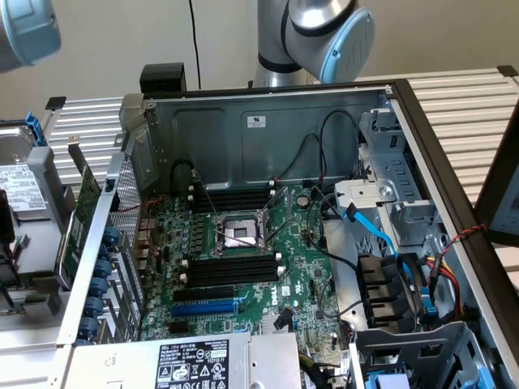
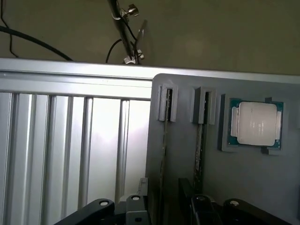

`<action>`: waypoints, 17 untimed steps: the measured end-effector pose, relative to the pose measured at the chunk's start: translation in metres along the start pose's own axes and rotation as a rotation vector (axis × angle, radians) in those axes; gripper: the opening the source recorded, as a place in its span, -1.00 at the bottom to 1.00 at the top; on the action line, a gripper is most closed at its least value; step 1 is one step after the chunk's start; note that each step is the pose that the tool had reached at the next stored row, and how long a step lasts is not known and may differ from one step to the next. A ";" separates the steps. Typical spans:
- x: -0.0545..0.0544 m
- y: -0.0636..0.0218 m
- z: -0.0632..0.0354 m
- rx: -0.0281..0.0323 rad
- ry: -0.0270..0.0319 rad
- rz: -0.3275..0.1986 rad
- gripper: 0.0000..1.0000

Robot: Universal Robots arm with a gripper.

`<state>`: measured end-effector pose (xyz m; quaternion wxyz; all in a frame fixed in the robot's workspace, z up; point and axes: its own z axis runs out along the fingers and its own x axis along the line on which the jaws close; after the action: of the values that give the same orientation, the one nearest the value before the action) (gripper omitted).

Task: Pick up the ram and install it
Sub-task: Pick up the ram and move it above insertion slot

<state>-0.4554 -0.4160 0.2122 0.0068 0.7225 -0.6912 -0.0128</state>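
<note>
Ram (image 2: 164, 140) standing edge-up in grey holder (image 2: 187, 173); your fingers (image 2: 101, 206) hanging wide apart, gripping nothing. Likely light, stiff, fragile: you are needing gentle pinch across flat faces.

The exterior view looks down at a slant, from above and fairly near, into the open computer case (image 1: 268, 130). It faces the motherboard (image 1: 243, 267), with the arm (image 1: 324, 32) standing beyond the case's far wall. The wrist view looks slantwise down past the pincer (image 2: 171, 213), close over a grey tray (image 2: 187, 159). Both views take in the ribbed metal counter (image 1: 470, 105) and the pale wall behind it.
</note>
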 end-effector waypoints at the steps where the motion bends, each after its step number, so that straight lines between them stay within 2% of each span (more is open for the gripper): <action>1: 0.000 0.0000 0.0009 -0.0001 0.0000 0.000 -0.22; 10: 0.000 -0.0003 0.0107 -0.0001 -0.0005 0.003 -0.22; 11: 0.000 -0.0002 0.0110 -0.0004 -0.0004 0.003 -0.40; 12: 0.000 -0.0003 0.0112 -0.0003 -0.0004 0.004 -0.40; 14: 0.000 -0.0003 0.0113 -0.0002 -0.0005 0.006 -0.64; 17: 0.000 -0.0003 0.0097 0.0005 -0.0010 0.014 -0.75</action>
<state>-0.4553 -0.4161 0.2025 0.0064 0.7178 -0.6961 -0.0130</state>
